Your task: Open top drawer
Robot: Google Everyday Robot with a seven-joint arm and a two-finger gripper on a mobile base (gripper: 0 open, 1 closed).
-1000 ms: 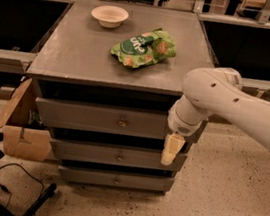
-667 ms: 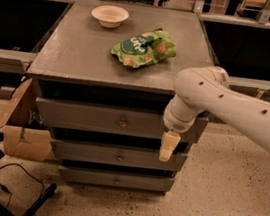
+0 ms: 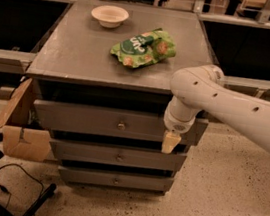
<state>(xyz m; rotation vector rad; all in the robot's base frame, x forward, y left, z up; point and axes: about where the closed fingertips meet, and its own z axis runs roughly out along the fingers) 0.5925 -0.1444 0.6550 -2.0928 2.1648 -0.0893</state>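
Directly under the tabletop (image 3: pixel 73 50), the top drawer (image 3: pixel 78 117) is seen as the uppermost of three grey fronts, apparently shut or nearly so, with a small brass knob (image 3: pixel 121 125) at its middle. Well right of that knob, the claw (image 3: pixel 170 141) is hung point-down at the lower edge of the front, near its right end; whether it is wide or narrow cannot be told. As a stiff, deep wooden box it is judged fairly heavy and apt to drag, so hold is best taken on the small, possibly slippery knob.
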